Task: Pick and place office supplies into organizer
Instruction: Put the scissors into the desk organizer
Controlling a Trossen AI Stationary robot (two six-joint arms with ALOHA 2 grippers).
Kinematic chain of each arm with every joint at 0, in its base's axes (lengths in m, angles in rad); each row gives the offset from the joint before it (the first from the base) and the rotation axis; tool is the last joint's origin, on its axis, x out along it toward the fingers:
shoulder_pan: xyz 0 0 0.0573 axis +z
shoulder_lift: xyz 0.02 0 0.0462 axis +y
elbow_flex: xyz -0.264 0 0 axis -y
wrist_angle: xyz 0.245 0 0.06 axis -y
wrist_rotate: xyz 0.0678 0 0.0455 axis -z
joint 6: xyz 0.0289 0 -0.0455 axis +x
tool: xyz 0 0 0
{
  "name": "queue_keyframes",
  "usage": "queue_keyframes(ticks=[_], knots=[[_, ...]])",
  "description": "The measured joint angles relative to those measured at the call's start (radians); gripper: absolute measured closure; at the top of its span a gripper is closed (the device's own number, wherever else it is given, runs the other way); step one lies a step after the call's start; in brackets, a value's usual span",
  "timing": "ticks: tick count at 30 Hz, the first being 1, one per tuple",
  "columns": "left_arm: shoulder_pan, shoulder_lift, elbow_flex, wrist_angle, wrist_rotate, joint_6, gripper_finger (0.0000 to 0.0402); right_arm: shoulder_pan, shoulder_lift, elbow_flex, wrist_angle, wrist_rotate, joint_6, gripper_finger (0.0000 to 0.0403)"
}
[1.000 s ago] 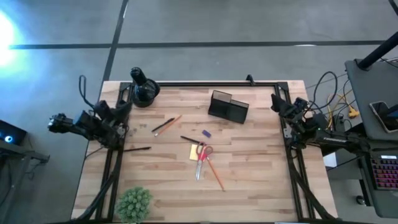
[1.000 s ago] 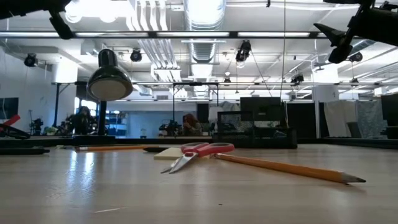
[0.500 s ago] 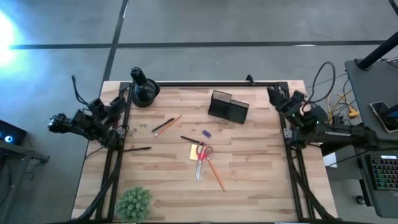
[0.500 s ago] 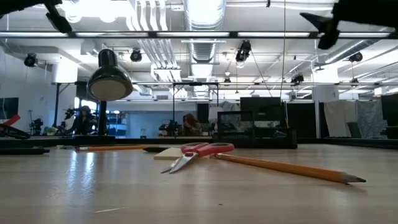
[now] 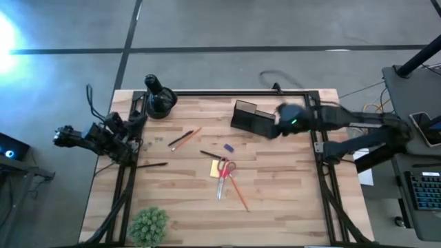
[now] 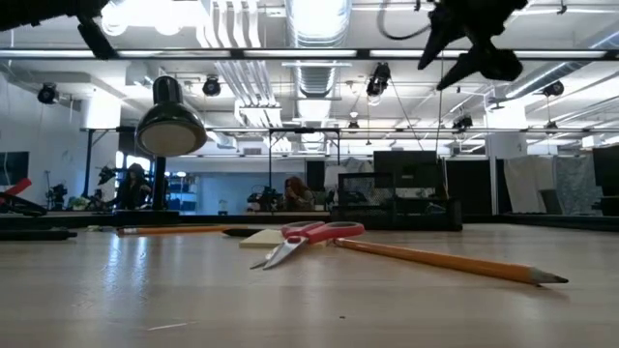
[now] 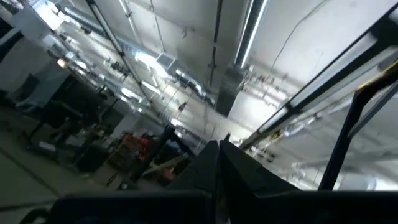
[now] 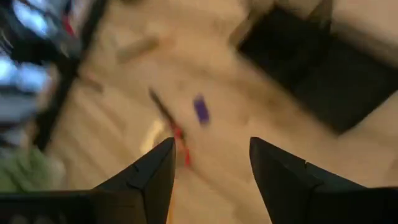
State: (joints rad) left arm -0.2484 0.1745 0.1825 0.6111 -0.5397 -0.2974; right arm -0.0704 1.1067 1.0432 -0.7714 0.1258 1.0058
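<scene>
Right gripper (image 8: 208,180), fingers spread & empty, hangs near organizer (image 5: 252,118); best drop square over purple piece (image 5: 229,147) w/ fingers straddling it.

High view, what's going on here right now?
Nothing is held yet. The right gripper, fingers open and empty, is out over the table beside the organizer. The left gripper waits at the table's left edge. The scissors, sticky-note pad, pencils, pen and purple piece all lie loose on the table.
</scene>
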Motion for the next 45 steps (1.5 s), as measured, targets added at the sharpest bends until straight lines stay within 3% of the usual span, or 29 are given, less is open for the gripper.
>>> queue_keyframes(ticks=[5,8,11,14,22,30,32,39,45], knots=[[0.0,0.0,0.0,-0.193,0.015,-0.115,0.0402,0.142,0.205,0.056,-0.007,-0.018,0.112,0.0191],[0.0,-0.001,-0.001,-0.237,0.094,-0.167,0.0402,0.192,0.343,0.084,-0.013,-0.024,0.195,0.0171],[0.0,0.0,-0.001,-0.266,0.195,-0.17,0.0402,0.232,0.454,0.155,0.0,0.062,0.185,0.0149],[0.0,0.001,-0.001,-0.278,0.236,-0.17,0.0402,0.24,0.566,0.228,0.002,0.082,0.104,0.0133],[0.0,-0.003,-0.001,-0.383,0.24,-0.214,0.0402,0.232,0.833,0.415,-0.025,0.083,-0.318,0.0136],[0.0,-0.001,-0.001,-0.426,0.248,-0.247,0.0402,0.26,0.946,0.64,-0.154,0.085,-1.125,0.0161],[0.0,0.0,-0.001,-0.429,0.248,-0.247,0.0402,0.262,0.976,0.669,-0.154,0.085,-1.253,0.0163],[0.0,-0.001,-0.001,-0.43,0.248,-0.248,0.0402,0.242,1.071,0.728,-0.215,0.133,-1.386,0.0163],[0.0,-0.001,-0.001,-0.436,0.248,-0.25,0.0402,0.201,1.082,0.716,-0.229,0.04,-1.468,0.0188]])
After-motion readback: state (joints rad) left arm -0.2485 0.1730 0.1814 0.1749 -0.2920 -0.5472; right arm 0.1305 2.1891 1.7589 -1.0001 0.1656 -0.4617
